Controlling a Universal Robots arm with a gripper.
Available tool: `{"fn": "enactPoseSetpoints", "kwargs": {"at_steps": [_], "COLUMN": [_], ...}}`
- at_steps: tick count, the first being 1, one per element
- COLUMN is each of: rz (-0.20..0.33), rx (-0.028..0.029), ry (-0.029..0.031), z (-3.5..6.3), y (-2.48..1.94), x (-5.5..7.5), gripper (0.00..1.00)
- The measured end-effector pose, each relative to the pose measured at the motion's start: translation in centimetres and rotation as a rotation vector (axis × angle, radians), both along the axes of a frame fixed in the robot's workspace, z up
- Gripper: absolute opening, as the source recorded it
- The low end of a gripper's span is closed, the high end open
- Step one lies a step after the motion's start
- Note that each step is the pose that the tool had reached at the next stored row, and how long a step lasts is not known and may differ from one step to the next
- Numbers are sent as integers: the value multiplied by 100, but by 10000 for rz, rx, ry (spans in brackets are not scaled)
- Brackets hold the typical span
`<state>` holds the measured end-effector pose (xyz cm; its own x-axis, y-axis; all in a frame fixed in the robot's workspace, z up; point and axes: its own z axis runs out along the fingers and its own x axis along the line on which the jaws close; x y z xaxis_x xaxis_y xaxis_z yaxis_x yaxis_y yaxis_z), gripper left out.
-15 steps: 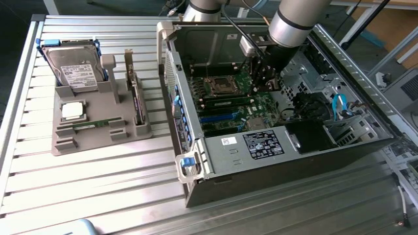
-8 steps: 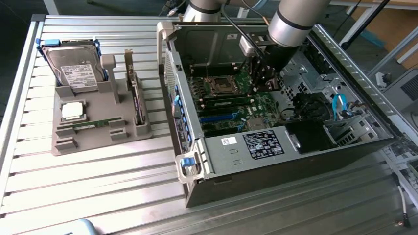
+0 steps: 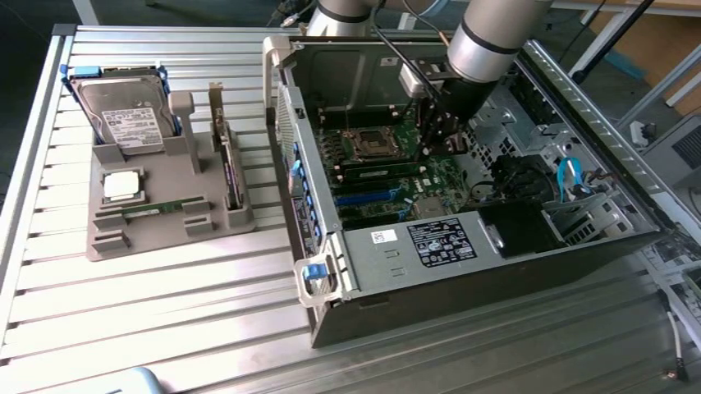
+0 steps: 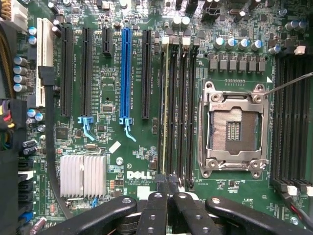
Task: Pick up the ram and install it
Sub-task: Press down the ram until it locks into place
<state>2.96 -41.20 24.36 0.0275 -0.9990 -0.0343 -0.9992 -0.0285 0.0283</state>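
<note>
One ram stick (image 4: 166,107) stands seated in a black memory slot beside the processor socket (image 4: 234,129), and it appears as a green strip (image 3: 383,170) in the exterior view. A second, matching ram stick (image 3: 164,207) lies in the grey tray (image 3: 110,246) at the exterior view's left. My gripper (image 4: 167,182) hangs inside the open computer case (image 3: 328,271), just above the motherboard. Its black fingers (image 4: 156,205) are pressed together over the near end of the memory slots. It is shut, with nothing visible between the fingers. The gripper (image 3: 444,141) hovers near the socket.
The tray also holds a hard drive (image 3: 126,115), a square silver processor (image 3: 121,185) and an upright dark expansion card (image 3: 230,176). On the motherboard are a blue card slot (image 4: 126,68), a silver heatsink (image 4: 83,175) and more memory slots (image 4: 288,112). Case walls surround the arm.
</note>
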Motion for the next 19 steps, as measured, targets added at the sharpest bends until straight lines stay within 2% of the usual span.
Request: {"fn": "enactPoseSetpoints", "kwargs": {"at_steps": [19], "rz": [0], "rx": [-1], "ry": [-6], "z": [-50], "y": [0], "x": [25], "gripper": [11]}}
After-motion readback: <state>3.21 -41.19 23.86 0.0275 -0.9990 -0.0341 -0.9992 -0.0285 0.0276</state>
